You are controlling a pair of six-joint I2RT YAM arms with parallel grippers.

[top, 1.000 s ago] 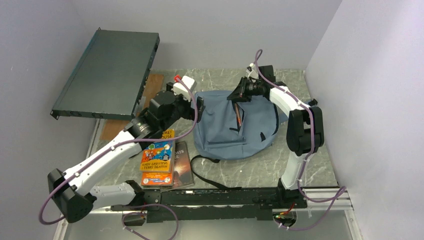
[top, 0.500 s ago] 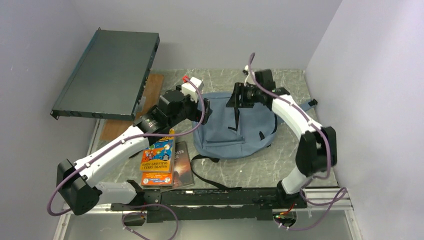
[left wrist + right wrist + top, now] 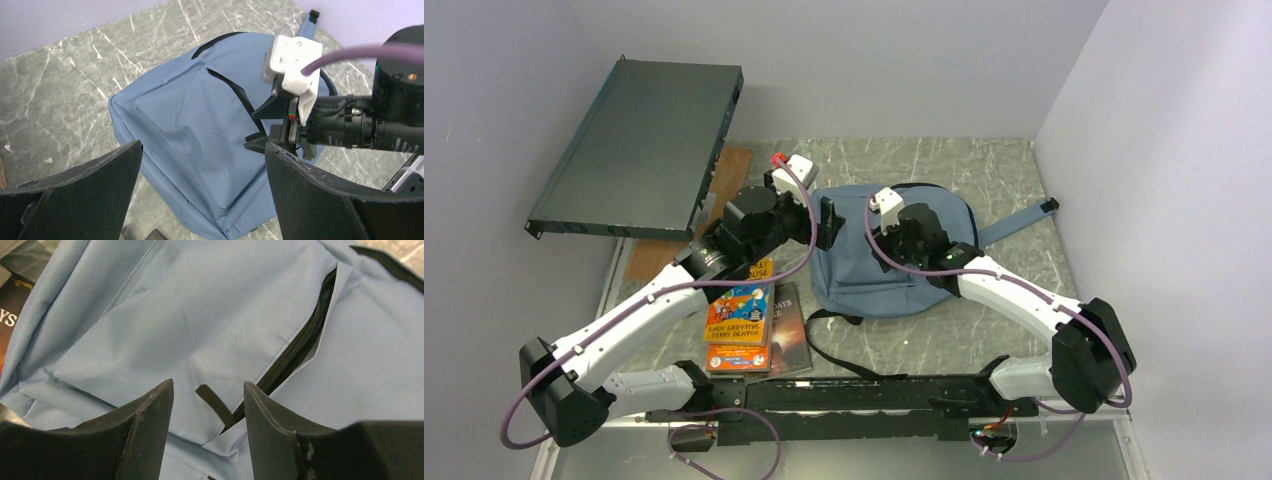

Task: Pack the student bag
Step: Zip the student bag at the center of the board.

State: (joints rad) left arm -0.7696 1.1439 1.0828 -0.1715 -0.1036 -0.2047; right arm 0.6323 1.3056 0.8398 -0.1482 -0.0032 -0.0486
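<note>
On the right pincer (image 3: 207,386), fingers spread, nothing between them, poised low over the student bag (image 3: 165,315). Touching the cloth or just clear of it: cannot tell. Just below the gap, a short black zipper pull (image 3: 214,406). From there, up and off to the pincer's right, the front pocket's dark zipper (image 3: 300,342), gaping open. On the left pincer (image 3: 201,146), fingers likewise spread and empty, farther from the cloth, at the bag's left edge, with the right pincer straight ahead across the blue-grey fabric. Between the two pincers, the bag itself, lying flat on the marbled table (image 3: 994,165), front pocket up. Out beyond the right pincer, a blue strap (image 3: 1019,220) stretched across the table. Behind the left pincer, a stack of books (image 3: 742,318). Farther out on that side, a dark flat panel (image 3: 639,140) leaning against the wall.
</note>
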